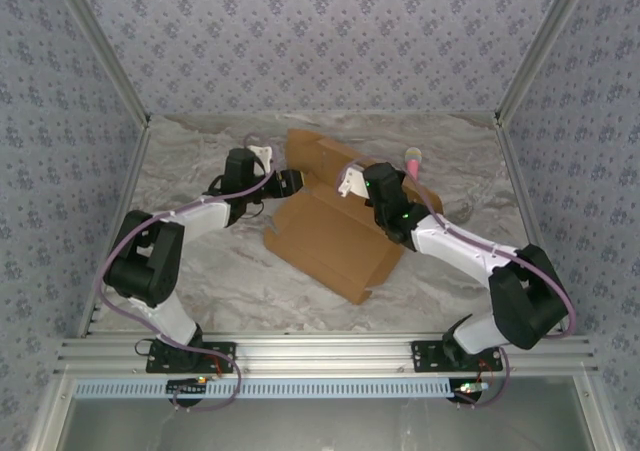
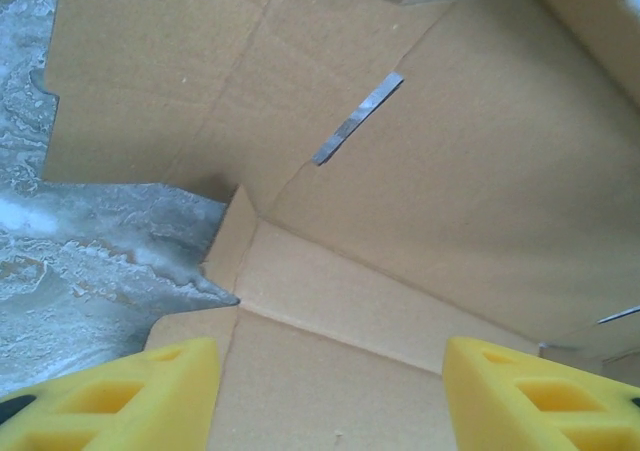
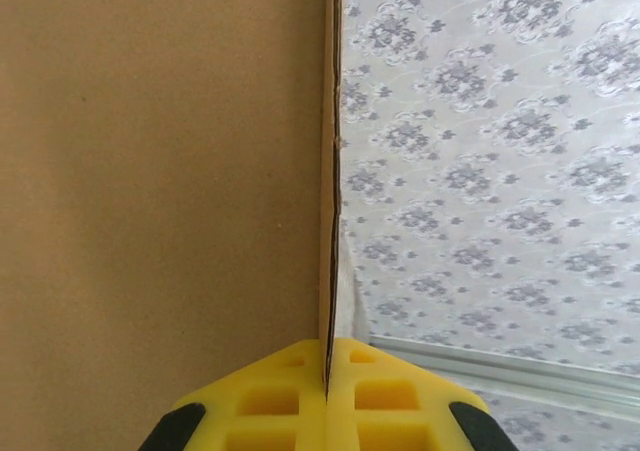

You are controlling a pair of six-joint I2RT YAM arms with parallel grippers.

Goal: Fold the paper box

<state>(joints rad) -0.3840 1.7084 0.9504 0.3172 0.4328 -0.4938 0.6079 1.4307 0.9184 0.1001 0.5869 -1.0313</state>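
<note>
Lying on the marbled table [image 1: 220, 271], the paper box [image 1: 335, 233] is a brown cardboard sheet with its far panels raised. The right gripper [image 3: 327, 356] is at the box's far side, its yellow pads pinched on the thin edge of an upright panel [image 3: 160, 171]. The left gripper [image 2: 325, 356] is at the box's left edge, its fingers [image 2: 150, 391] spread apart above a creased flap [image 2: 420, 171], gripping nothing. A pink stick [image 1: 411, 161] lies just beyond the box.
</note>
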